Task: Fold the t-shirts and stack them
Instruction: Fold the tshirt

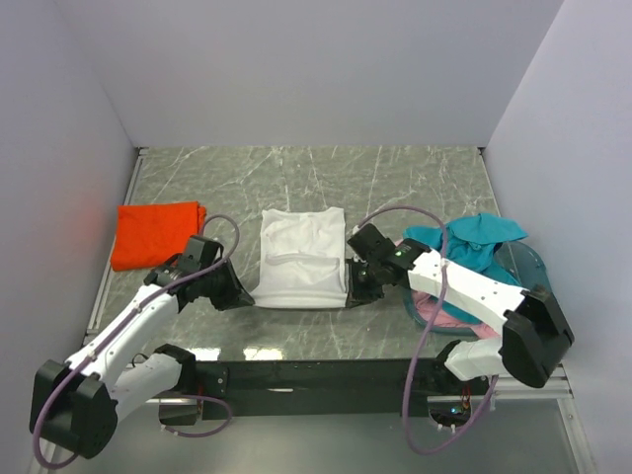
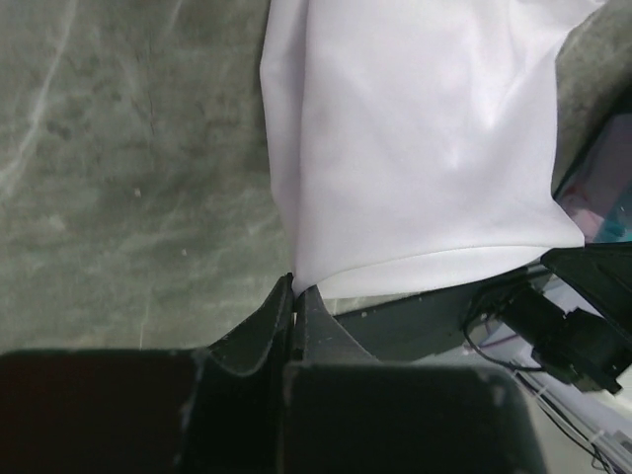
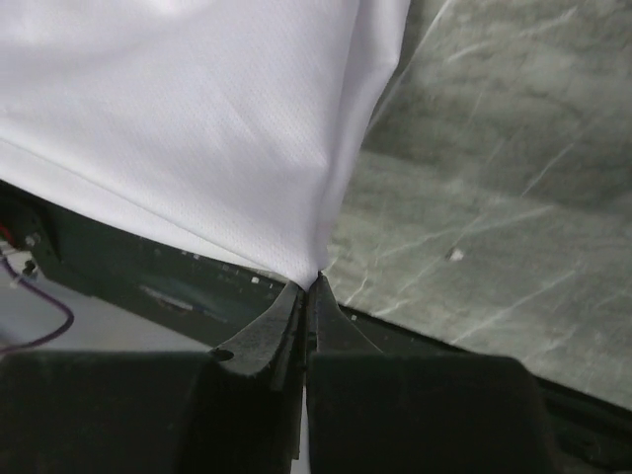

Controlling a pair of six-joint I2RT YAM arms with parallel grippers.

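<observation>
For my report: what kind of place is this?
Likely a lab robot cell: white walls enclose a marble-patterned table, with a left arm and a right arm on a black rail.

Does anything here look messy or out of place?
Only the teal t-shirt on the right: it is crumpled and hangs over the basket rim, while the orange t-shirt lies neatly folded.

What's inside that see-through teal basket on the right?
A teal t-shirt spills over the top, with pink cloth showing lower down. Only a rim of the basket shows. The right arm crosses in front, so anything deeper is hidden.
</observation>
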